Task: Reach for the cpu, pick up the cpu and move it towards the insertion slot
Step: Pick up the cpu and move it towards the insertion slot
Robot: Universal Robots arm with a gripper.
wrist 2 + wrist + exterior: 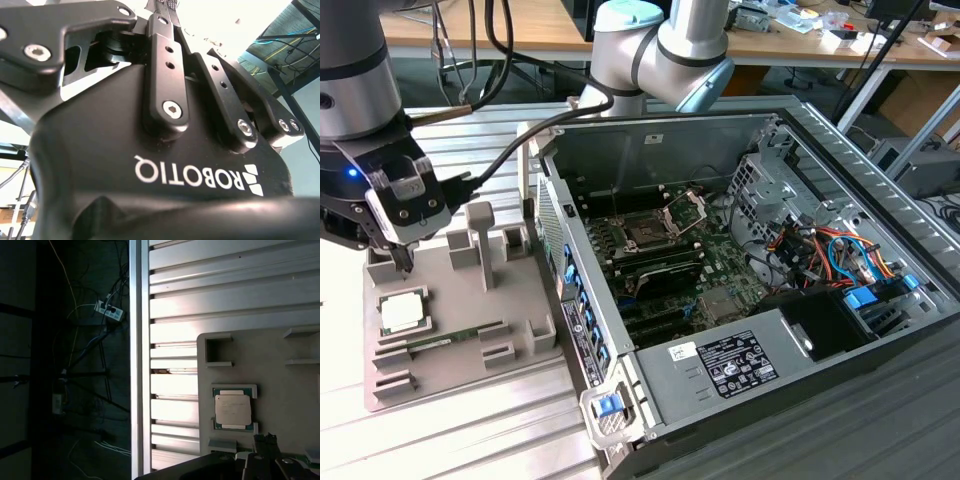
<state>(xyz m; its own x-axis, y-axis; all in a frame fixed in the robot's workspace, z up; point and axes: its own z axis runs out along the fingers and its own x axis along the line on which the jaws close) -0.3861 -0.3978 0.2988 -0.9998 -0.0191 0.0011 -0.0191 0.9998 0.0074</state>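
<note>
Hovering with the black gripper (405, 262) near the flat silver-cream square cpu (400, 312); claw pressed shut, empty.

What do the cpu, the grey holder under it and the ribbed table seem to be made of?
The cpu: its top looks like matte pale metal with a soft sheen, on a green board edge. The grey holder: probably moulded or printed plastic, uniformly dull grey. The ribbed table: likely bare aluminium profile, since its slats reflect light brightly.

Silver arm (692, 45) wears pale-blue caps (630, 12); black claw (400, 262) shows screws (172, 109).
</note>
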